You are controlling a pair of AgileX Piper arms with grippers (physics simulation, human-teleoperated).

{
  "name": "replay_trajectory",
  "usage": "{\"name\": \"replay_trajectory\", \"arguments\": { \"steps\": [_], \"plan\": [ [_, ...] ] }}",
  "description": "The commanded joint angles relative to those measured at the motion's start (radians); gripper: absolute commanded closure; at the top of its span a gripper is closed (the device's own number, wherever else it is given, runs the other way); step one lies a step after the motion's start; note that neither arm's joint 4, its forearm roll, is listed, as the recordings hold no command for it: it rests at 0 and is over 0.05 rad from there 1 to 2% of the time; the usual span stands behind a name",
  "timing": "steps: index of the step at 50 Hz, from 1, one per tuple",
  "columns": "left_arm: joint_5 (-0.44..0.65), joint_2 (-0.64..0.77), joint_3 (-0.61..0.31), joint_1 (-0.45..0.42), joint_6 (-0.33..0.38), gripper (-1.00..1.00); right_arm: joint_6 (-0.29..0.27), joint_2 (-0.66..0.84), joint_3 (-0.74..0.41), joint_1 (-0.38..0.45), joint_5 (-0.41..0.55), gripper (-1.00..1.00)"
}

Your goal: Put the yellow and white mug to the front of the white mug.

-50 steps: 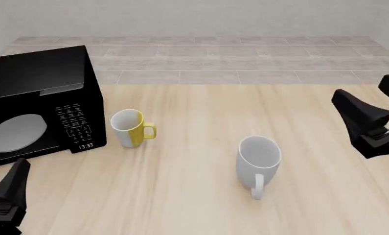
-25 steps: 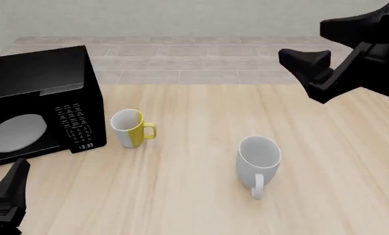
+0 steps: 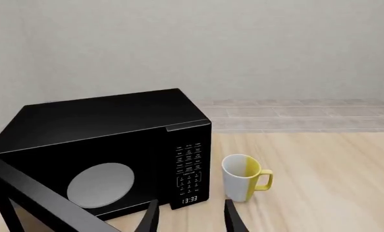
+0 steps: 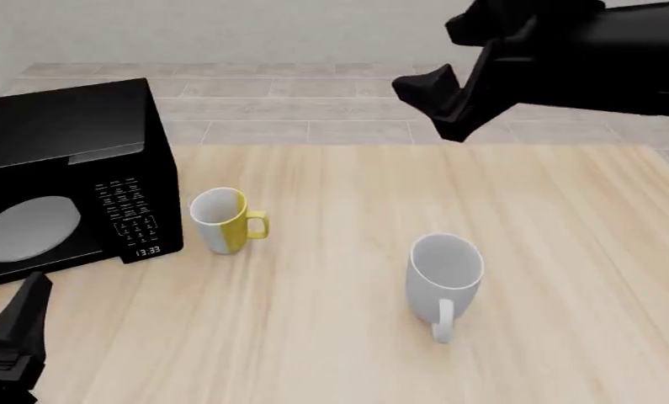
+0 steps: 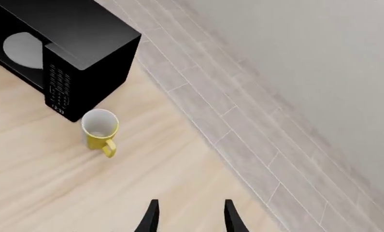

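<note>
The yellow and white mug [image 4: 227, 220] stands upright on the table just right of the microwave, its yellow handle pointing right. It also shows in the left wrist view [image 3: 244, 177] and the right wrist view [image 5: 100, 130]. The white mug [image 4: 444, 276] stands right of the middle, its handle toward the table's front edge. My right gripper [image 4: 431, 109] is open and empty, high over the back of the table, well apart from both mugs; its fingers [image 5: 150, 217] show in the right wrist view. My left gripper [image 4: 15, 341] is open and empty at the front left corner; its fingers [image 3: 234, 220] point toward the microwave.
A black microwave [image 4: 65, 181] with a round window stands at the left of the table, close to the yellow and white mug. A tiled floor strip [image 4: 346, 101] and a wall lie beyond the table's back edge.
My right arm has risen and swung left, from the table's right edge to high above its back. The left gripper and both mugs have not moved.
</note>
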Motion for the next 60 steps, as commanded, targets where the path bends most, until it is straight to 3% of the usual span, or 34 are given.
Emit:
{"name": "replay_trajectory", "arguments": {
  "steps": [1,15,25,28,39,60],
  "plan": [
    [0.0,-0.001,0.001,0.0,0.0,-1.0,-0.062,0.134,-0.111,0.037,0.055,-1.0],
    [-0.002,0.0,0.002,0.0,0.0,-1.0,-0.082,0.242,-0.216,0.078,0.138,-1.0],
    [0.005,-0.004,-0.001,0.0,0.0,-1.0,-0.143,0.322,-0.276,0.106,0.196,-1.0],
    [0.022,0.01,-0.033,0.0,0.0,-1.0,-0.167,0.343,-0.284,0.108,0.201,-1.0],
    [0.006,-0.004,-0.002,0.0,0.0,-1.0,-0.194,0.421,-0.329,0.128,0.189,-1.0],
    [0.011,0.003,-0.015,0.0,0.0,-1.0,-0.181,0.532,-0.399,0.22,0.222,-1.0]
  ]
}}
